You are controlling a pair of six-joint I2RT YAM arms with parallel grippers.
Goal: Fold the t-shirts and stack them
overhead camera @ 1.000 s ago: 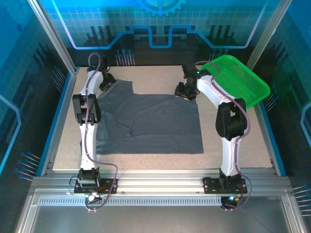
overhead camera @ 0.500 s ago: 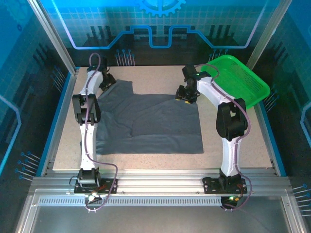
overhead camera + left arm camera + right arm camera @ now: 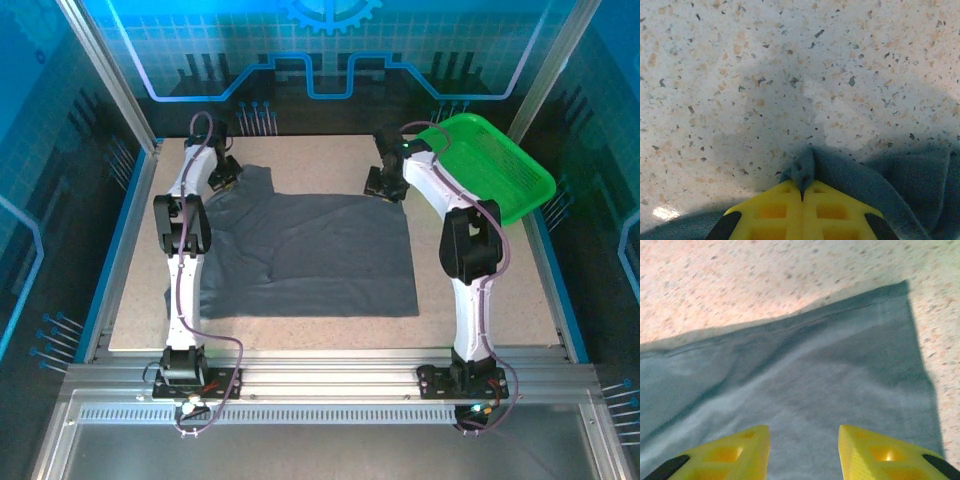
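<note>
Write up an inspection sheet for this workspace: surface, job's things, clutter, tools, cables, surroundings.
Surface: speckled light table, no spills seen.
Job's things: one dark grey t-shirt spread flat mid-table; no stack seen.
Clutter: green basket at the far right corner.
Tools: left tool shut, pinching a fold at the shirt's far left edge; right tool open over the shirt's far right corner.
Cables: purple cable running along each arm.
Surroundings: aluminium frame, blue-lit panels.
</note>
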